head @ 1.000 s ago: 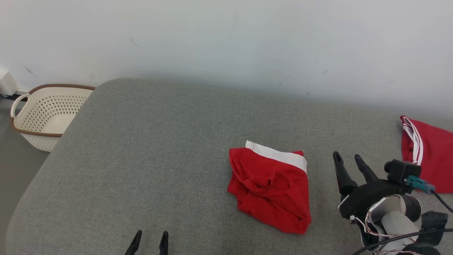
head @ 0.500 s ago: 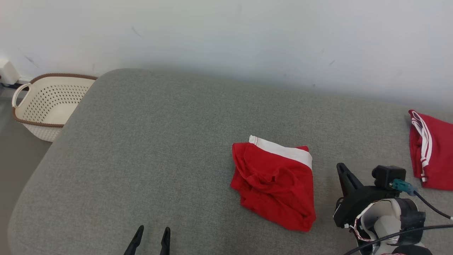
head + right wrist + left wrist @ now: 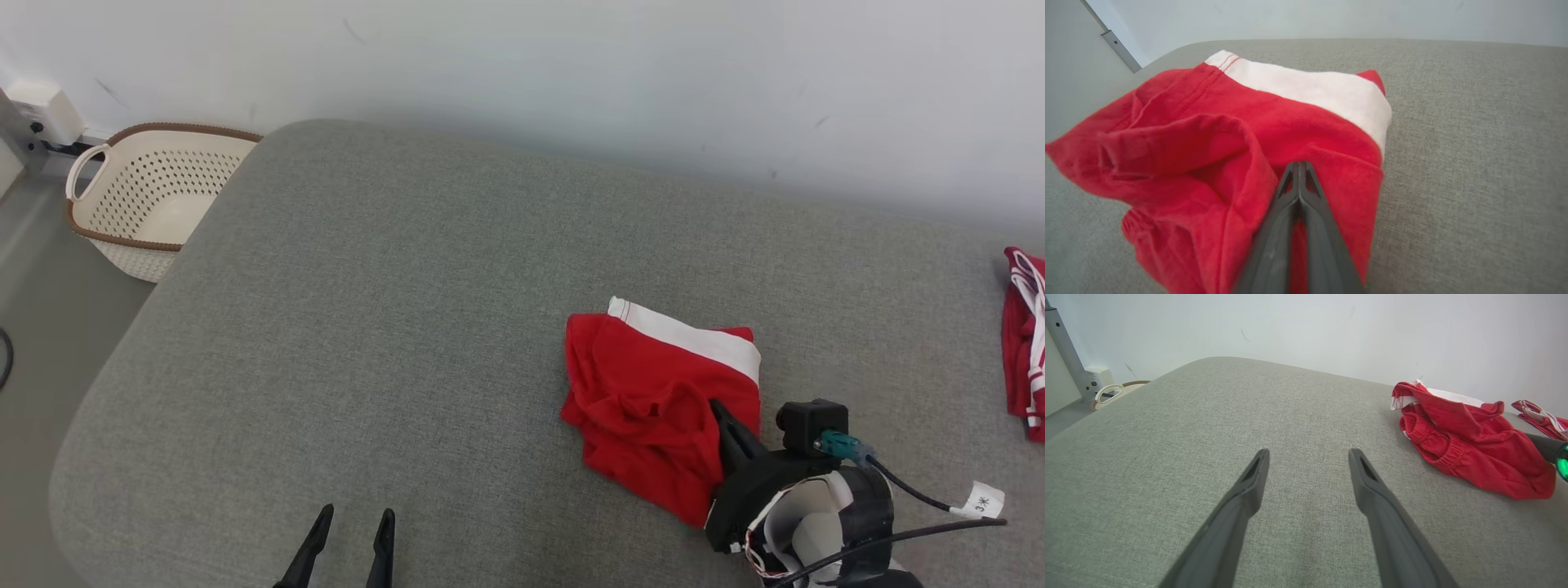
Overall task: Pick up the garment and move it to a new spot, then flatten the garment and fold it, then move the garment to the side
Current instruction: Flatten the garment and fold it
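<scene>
Two red pieces of clothing show from the head camera. The crumpled garment (image 3: 653, 400) with its white band lies right of centre on the grey cushion (image 3: 392, 327). A striped second red piece (image 3: 1024, 343) lies well apart at the right edge, cut off by the frame. That view also takes in a cream basket (image 3: 122, 253) on the floor by the cushion's far left corner. The right wrist view gives the close detail: the right gripper (image 3: 1298, 165) has its fingers pressed together into one point, the tips over the red cloth near the garment's right edge, just short of the white band. Whether they press into the fabric or sit just above it is hard to tell. From the head, its wrist hides the garment's lower right corner. The left gripper (image 3: 1308, 453) is spread wide and holds nothing, low over bare cushion, with the garment well off to its right.
</scene>
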Available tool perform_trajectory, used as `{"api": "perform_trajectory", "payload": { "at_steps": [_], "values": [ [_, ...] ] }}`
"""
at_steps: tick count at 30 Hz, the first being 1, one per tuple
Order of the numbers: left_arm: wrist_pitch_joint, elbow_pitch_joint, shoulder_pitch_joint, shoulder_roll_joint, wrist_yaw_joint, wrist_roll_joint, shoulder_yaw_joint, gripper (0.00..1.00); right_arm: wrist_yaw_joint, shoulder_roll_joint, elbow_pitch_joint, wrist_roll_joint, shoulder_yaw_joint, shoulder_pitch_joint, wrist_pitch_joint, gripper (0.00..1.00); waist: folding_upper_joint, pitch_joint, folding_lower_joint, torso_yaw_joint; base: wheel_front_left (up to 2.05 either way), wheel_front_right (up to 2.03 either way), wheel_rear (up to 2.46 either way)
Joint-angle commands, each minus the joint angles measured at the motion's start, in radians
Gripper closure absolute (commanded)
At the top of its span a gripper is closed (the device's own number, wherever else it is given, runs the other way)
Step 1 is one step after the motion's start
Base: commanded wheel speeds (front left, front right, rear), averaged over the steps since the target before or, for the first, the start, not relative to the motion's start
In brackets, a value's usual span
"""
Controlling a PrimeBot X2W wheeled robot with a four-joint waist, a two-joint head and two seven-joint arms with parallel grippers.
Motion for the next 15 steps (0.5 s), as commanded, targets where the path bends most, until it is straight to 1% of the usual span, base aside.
{"api": "perform_trajectory", "payload": {
  "at_steps": [1, 8, 15],
  "values": [
    [-0.003, -0.002, -0.003, 0.0, -0.002, 0.003, 0.003, 0.0, -0.001, 0.01, -0.008, 0.014, 0.012, 0.01, -0.008, 1.0, -0.0001, 0.002, -0.0001, 0.001, 0.0, 0.0, 0.0],
    [-0.003, 0.004, -0.013, 0.0, -0.003, -0.001, -0.006, 0.0, -0.001, 0.074, -0.087, 0.055, 0.065, 0.061, -0.009, 1.0, -0.0001, -0.002, -0.0001, 0.002, 0.0, 0.0, 0.0],
    [-0.003, 0.016, -0.013, 0.0, -0.006, 0.0, -0.009, 0.0, -0.001, 0.115, -0.116, 0.11, 0.152, 0.111, -0.007, 1.0, -0.0001, -0.016, -0.0001, 0.009, 0.0, 0.0, 0.0]
  ]
}}
